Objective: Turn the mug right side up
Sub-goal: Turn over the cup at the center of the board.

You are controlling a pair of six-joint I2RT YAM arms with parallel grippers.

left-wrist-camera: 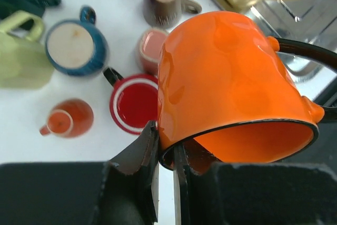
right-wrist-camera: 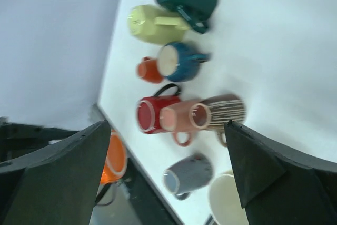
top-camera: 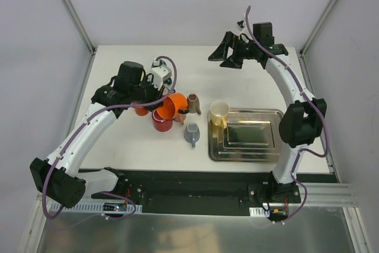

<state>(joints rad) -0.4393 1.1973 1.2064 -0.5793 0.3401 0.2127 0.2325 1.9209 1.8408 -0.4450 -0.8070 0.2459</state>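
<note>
Left claw pinches orange mug rim near red mug; right claw spread.

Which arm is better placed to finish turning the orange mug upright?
Left. The left gripper is shut on the rim of the orange mug, holding it tilted; the right gripper is open and empty.

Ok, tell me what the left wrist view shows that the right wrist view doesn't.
Left wrist only: the left tool pinching the rim of the tilted orange mug, seen close up. Right wrist only: the grey mug, seen between the wide-open fingers of the right tool. Both: the orange mug, the red mug, the blue mug and the pink mug.
</note>
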